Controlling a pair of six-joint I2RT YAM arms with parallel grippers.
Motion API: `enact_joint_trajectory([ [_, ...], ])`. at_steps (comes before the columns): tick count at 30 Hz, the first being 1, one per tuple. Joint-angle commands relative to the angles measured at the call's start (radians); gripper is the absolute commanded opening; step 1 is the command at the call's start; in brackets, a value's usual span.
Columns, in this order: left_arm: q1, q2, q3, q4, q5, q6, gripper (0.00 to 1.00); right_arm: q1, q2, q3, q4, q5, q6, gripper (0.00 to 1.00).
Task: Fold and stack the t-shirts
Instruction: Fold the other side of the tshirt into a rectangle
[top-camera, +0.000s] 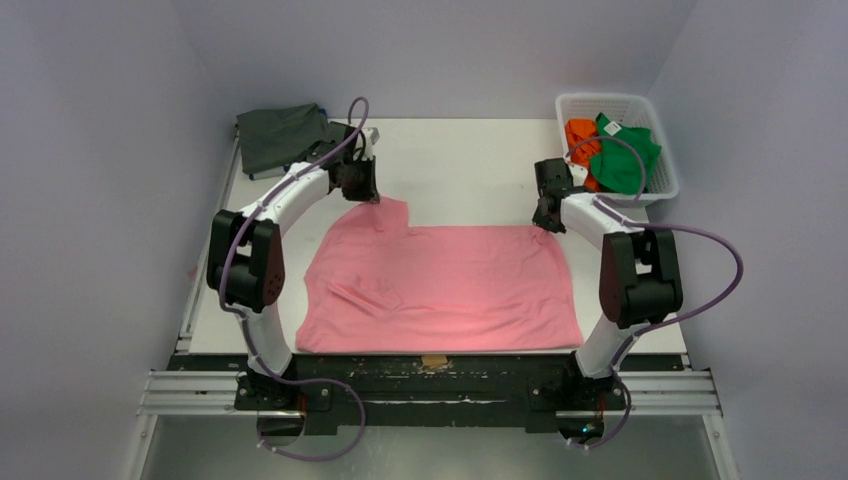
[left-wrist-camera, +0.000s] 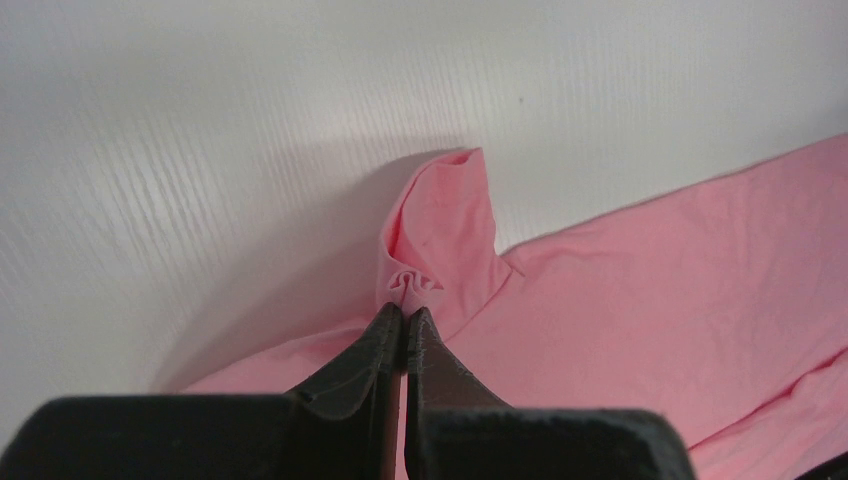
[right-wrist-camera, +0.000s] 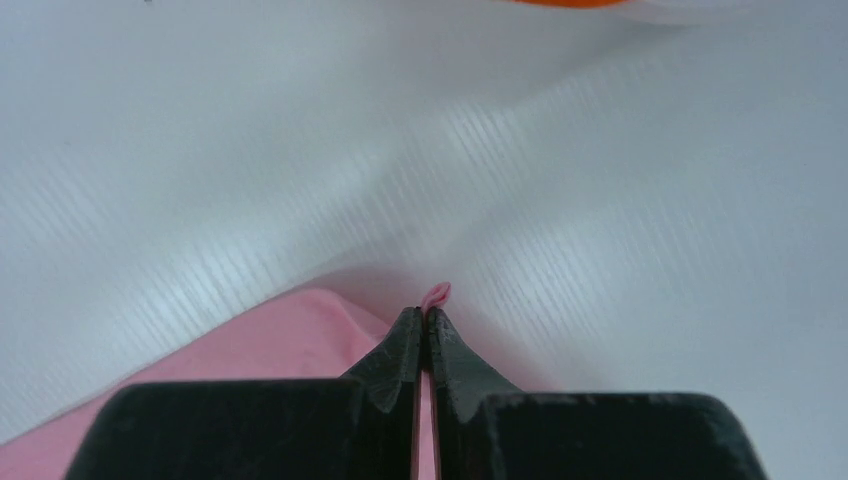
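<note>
The large pink t-shirt (top-camera: 440, 285) lies spread across the near half of the white table. My left gripper (top-camera: 368, 198) is shut on a pinched fold of its far left part; in the left wrist view (left-wrist-camera: 405, 312) the pink cloth (left-wrist-camera: 640, 300) bunches at the tips. My right gripper (top-camera: 545, 224) is shut on the shirt's far right corner, where a small pink tip (right-wrist-camera: 436, 294) pokes out between the jaws (right-wrist-camera: 423, 314). A dark grey t-shirt (top-camera: 280, 137) lies folded at the far left. Orange (top-camera: 580, 135) and green (top-camera: 630, 155) shirts lie in the basket. A bit of blue cloth shows under the dark grey shirt.
The white lattice basket (top-camera: 618, 103) stands at the far right corner of the table (top-camera: 470, 160). Grey walls close in on the left, back and right. A black rail (top-camera: 430, 375) runs along the near edge.
</note>
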Motion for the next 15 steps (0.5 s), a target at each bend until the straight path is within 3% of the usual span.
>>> enact_joint_trajectory([
  [1, -0.023, -0.146, -0.109, 0.072, 0.039, 0.034, 0.0, 0.025, -0.086, -0.038, 0.008, 0.018, -0.01, 0.0],
  [15, -0.042, -0.509, -0.525, 0.147, 0.045, -0.042, 0.0, 0.039, -0.341, -0.183, -0.12, 0.032, 0.002, 0.0],
])
